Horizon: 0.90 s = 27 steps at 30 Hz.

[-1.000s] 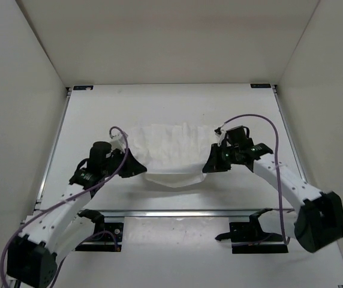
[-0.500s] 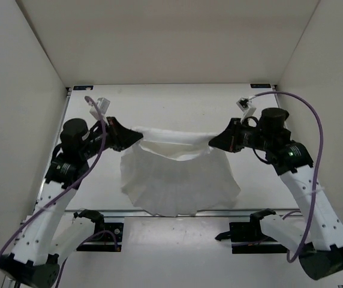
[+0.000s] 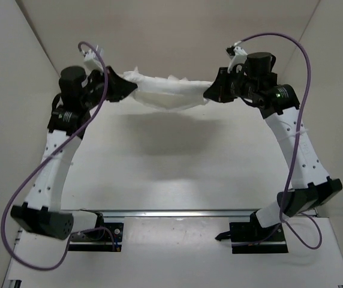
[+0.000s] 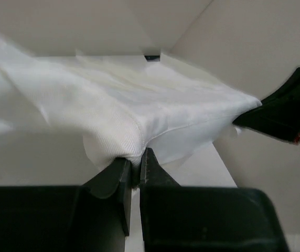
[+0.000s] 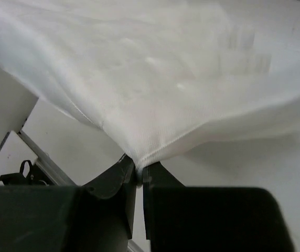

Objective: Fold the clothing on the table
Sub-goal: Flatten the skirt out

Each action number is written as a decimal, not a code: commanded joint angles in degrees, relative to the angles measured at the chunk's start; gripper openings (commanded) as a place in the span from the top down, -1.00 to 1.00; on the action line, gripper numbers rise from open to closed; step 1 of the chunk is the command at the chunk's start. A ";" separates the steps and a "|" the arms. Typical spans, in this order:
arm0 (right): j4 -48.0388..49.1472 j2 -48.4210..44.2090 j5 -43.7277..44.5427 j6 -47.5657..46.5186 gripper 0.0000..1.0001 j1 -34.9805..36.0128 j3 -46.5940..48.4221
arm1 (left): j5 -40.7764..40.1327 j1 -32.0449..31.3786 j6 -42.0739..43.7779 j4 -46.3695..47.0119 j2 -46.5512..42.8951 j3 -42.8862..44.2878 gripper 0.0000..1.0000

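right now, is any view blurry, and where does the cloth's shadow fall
Top external: sharp, the clothing held up casts a soft shadow on the table. Left wrist: its weave smeared at the left edge, the left gripper crisp. Right wrist: its weave soft with ghosted marks upper right, the right gripper dark but clear.

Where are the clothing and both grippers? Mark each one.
clothing (image 3: 170, 90), top external view, middle of the span stretched between the arms.
left gripper (image 4: 135, 165), left wrist view, between fingertips pinching the clothing.
right gripper (image 5: 139, 172), right wrist view, between fingertips pinching the clothing.
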 commanded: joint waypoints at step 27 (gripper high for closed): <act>27.53 -18.95 2.78 11.44 -0.16 -2.57 -72.17 | -7.42 -4.76 -5.33 21.26 -20.10 -70.26 -0.52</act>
